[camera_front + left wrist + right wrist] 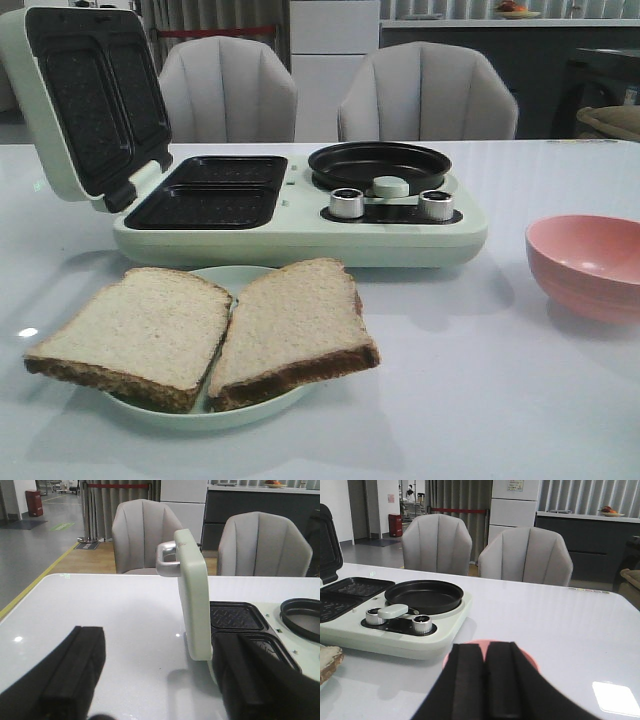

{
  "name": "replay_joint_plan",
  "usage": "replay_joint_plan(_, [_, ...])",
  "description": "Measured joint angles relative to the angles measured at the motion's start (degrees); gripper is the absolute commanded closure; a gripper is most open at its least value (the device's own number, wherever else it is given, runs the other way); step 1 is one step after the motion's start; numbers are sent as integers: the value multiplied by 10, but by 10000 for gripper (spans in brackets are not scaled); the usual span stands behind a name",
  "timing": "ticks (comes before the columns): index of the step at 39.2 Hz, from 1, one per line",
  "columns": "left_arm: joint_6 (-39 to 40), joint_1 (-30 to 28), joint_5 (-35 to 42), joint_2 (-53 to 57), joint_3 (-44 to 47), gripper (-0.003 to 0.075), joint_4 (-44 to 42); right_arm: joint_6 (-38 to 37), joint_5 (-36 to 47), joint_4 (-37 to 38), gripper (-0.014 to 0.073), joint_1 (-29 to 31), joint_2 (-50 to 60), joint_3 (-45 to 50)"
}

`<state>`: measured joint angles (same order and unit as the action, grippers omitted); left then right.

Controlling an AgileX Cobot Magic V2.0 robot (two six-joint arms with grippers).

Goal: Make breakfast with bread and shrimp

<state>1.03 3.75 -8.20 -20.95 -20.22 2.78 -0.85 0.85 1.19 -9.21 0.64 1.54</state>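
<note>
Two slices of bread lie side by side on a pale plate [230,412] near the table's front: one on the left [135,335], one on the right [293,325]. A corner of a bread slice [329,657] also shows in the right wrist view. The shrimp is out of view. My left gripper [157,680] is open and empty above bare table, beside the raised lid [194,610] of the breakfast maker. My right gripper [484,650] is shut, nothing visible in it, in front of a pink bowl [470,642] whose inside is hidden. Neither gripper shows in the front view.
A pale green breakfast maker [300,235] stands mid-table, its lid [85,100] raised over two dark sandwich wells [205,195]. A black frying pan [378,165] sits on its right half behind two knobs. The pink bowl [590,262] stands at the right. Two chairs stand beyond the table.
</note>
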Motion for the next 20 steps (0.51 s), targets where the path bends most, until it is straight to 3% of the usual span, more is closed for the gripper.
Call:
replay_joint_plan(13, [-3,6,-4,0,0,177,-5,0,0,0,475,0,0,0])
replay_joint_plan(20, [-3,52,-19,0,0,177,-58,0,0,0,475,0,0,0])
